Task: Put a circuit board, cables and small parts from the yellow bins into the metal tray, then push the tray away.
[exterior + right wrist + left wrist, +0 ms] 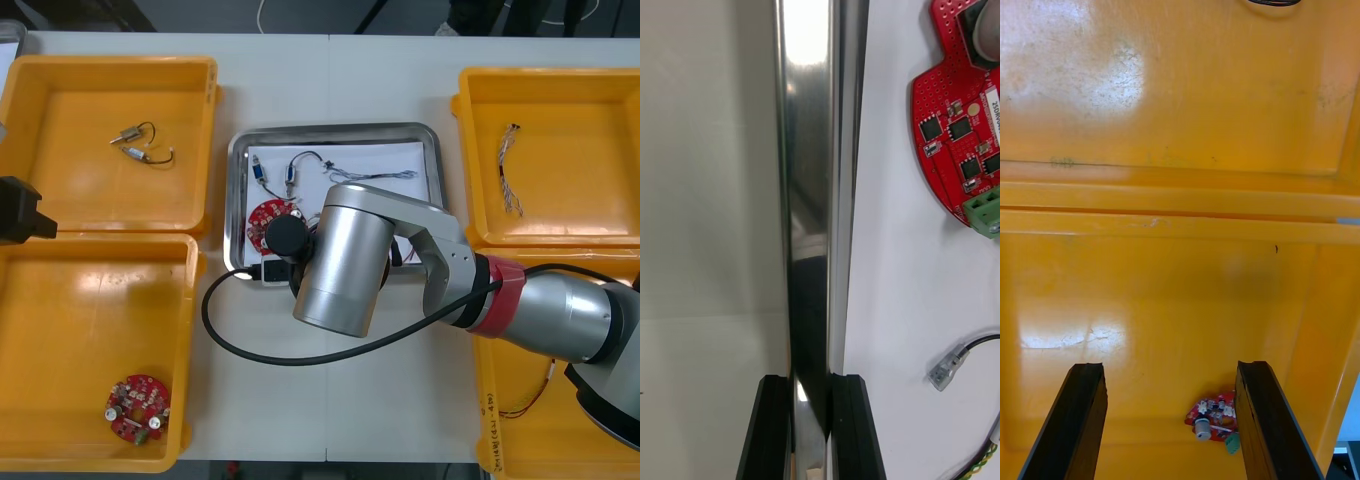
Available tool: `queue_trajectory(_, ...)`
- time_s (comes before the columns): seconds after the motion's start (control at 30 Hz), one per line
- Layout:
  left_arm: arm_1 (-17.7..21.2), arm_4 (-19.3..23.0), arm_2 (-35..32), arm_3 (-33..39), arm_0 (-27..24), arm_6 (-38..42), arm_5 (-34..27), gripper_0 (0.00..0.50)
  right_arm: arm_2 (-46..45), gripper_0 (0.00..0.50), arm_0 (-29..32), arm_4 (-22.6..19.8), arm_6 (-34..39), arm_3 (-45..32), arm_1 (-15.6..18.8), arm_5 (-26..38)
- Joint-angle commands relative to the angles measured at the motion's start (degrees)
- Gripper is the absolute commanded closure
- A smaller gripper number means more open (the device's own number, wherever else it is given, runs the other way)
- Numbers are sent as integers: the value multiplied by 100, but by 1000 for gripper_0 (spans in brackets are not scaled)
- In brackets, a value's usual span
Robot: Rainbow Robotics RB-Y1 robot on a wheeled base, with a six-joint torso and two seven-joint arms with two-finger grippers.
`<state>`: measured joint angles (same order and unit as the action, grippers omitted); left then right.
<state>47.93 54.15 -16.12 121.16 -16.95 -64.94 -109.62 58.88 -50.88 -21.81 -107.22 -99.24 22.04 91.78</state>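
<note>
The metal tray (432, 150), white inside, sits at the table's middle. It holds a round red circuit board (266, 214), a blue and white cable (258, 169) and a black cable (303, 163). My right arm reaches over the tray's near edge. Its gripper (811, 431) is shut on the tray's shiny rim (806, 150), one finger on each side of it. Just inside the rim lie the circuit board (955, 127) and a cable end (947, 367). My left gripper (1171, 420) hangs open above the left yellow bins (1180, 202), with nothing between its fingers.
The near left bin (60, 300) holds another circuit board (137, 407). Small metal parts with wires (140, 146) lie in the far left bin. The far right bin holds a twisted cable (510, 170), the near right one a red and yellow cable (530, 400). The arm's black hose (215, 325) loops over the table.
</note>
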Motion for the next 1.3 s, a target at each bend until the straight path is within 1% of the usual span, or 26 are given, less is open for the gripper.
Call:
queue_trajectory(0.03,137,-54,-172,171,140,-317,-38,0,71,500,-388,-61,52,97,29,-125)
queue_trajectory(0.37,137,-54,-172,171,140,-317,-38,0,71,500,-906,-69,43,686,-165,-169)
queue_trajectory(0.57,137,-54,-172,171,140,-317,-38,0,71,500,-1073,-87,52,976,-174,-415)
queue_trajectory(0.73,137,-54,-172,171,140,-317,-38,0,71,500,-1258,-324,52,1187,-191,-618)
queue_trajectory(0.9,137,-54,-172,171,140,-317,-38,0,71,500,-1398,-342,43,1398,-191,-899)
queue_trajectory(1.13,137,-54,-172,171,140,-317,-38,0,71,500,-1557,-333,26,1688,-288,-1092)
queue_trajectory(1.3,137,-54,-172,171,140,-317,-38,0,71,500,-1644,-324,17,1864,-288,-1268)
